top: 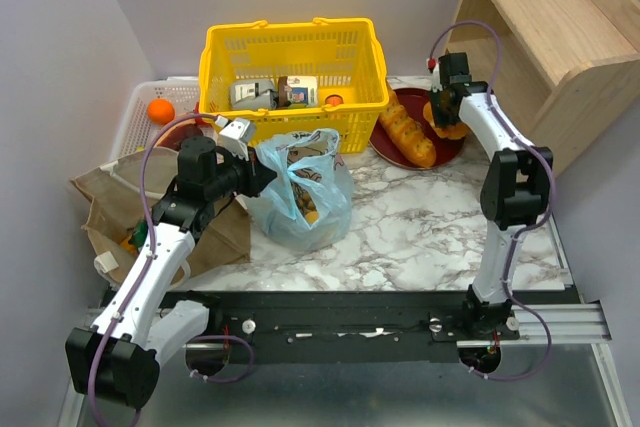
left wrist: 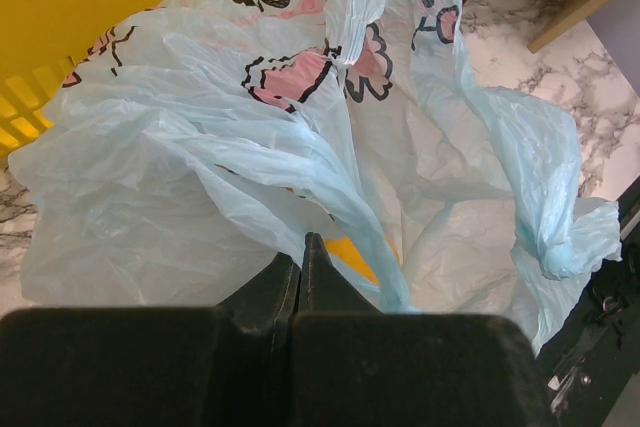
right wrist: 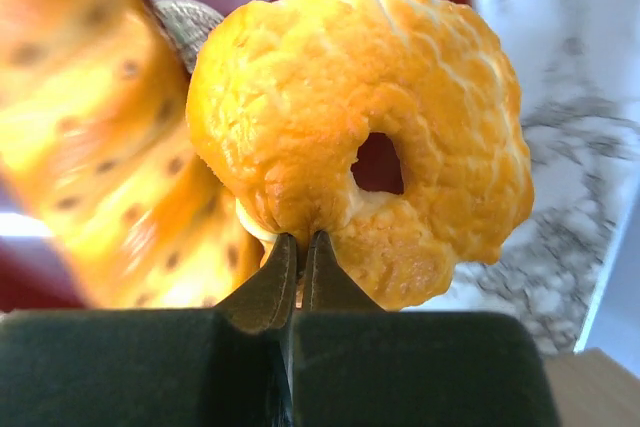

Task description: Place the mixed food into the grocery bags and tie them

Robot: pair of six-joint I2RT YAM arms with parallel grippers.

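Grip on the ring bun (right wrist: 400, 77) looks thin. The right gripper (right wrist: 300, 252) has its jaws pinched narrow on only the near rim of the bun, above the red plate (top: 378, 143) near the table's (top: 430, 227) far right corner, with the loaf (top: 405, 137) close beside it.

I judge the step in hand to be carrying the bun to the blue bag (top: 300, 197). To do it well, lift straight up until the bun is free of the plate and the loaf. Then travel slowly toward the left so that the soft crust does not tear out of the pinch. Bring the bun above the bag's mouth and lower it inside before letting go.

The left gripper (left wrist: 301, 267) is closed on a fold of the bag's film at its left rim. It should hold that rim up and out, since the mouth looks partly slumped inward.

The bun is round, so it has no true long axis. It lies roughly flat, its flat face and open hole turned to the wrist camera. Going in edge first would suit the narrow mouth.

The bag stands upright a little left of the table's middle, just in front of the yellow basket (top: 290, 57). Its long axis is vertical and its mouth faces up; something orange shows inside.
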